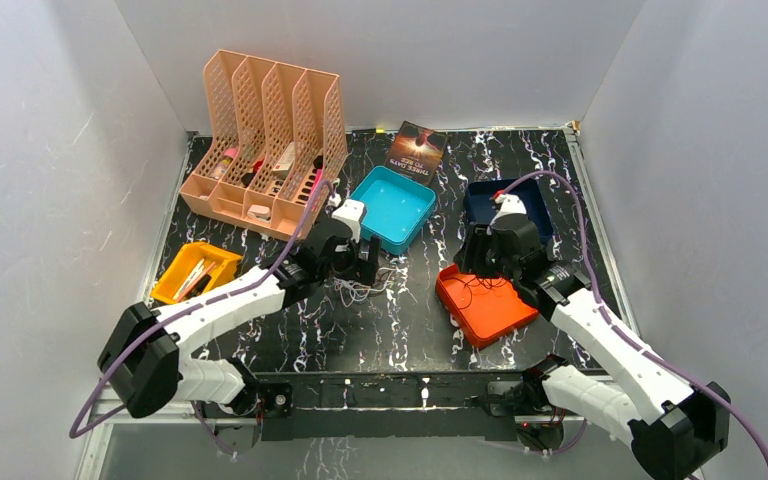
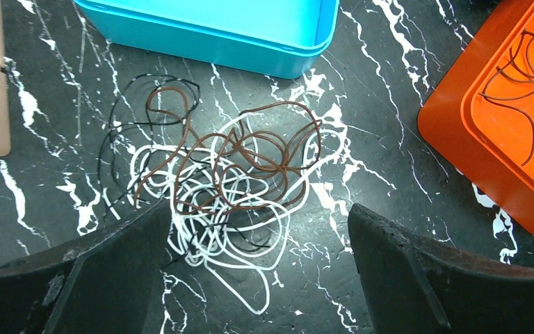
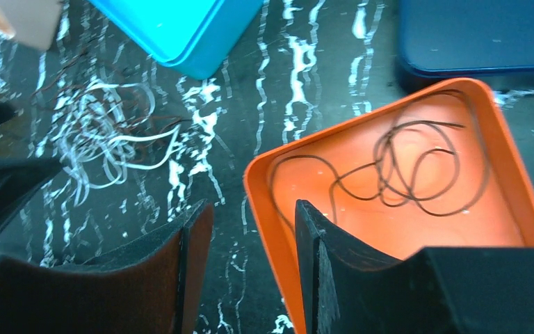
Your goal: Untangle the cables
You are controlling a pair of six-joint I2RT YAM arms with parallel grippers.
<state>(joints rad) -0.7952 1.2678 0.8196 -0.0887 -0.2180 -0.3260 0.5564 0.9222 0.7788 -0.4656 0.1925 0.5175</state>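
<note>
Rack [image 1: 265,140]: left of the teal tray [image 1: 392,207], touching the back wall; left gripper [image 2: 257,233]: released, jaws spread wide, nothing grasped, held over the cable heap; cables [image 2: 222,181]: white, brown and black, knotted in one loose heap on the table [image 2: 389,139] just in front of the teal tray, the heap's near edge lying between the left fingers; right gripper [image 3: 250,229]: jaws part spread, nothing clamped, held to the right of the teal tray above the left rim of the orange tray [image 3: 268,209]; dark cable [image 3: 403,167]: coiled alone inside the orange tray, well apart from the heap; navy tray [image 3: 473,42]: right of the teal tray, behind the orange one.
</note>
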